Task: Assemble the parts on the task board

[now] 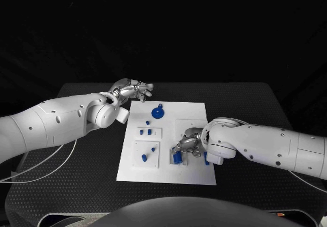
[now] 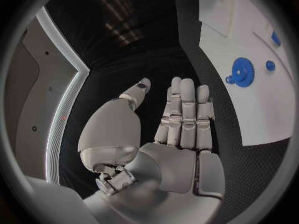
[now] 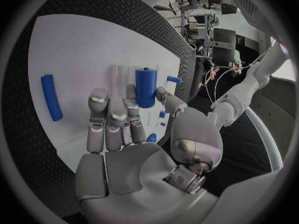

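Right robot hand (image 3: 134, 134) hangs over the white board (image 1: 194, 113), fingers apart, holding the tilted blue cylinder (image 3: 145, 87) between its thumb and fingertips. Left robot hand (image 2: 174, 129) is open, farther off.

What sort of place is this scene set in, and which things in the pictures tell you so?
Probably a robotics lab test bench: a white rectangular task board with small blue parts, such as a blue toothed gear, lies on a black table, and equipment racks with cables stand behind.
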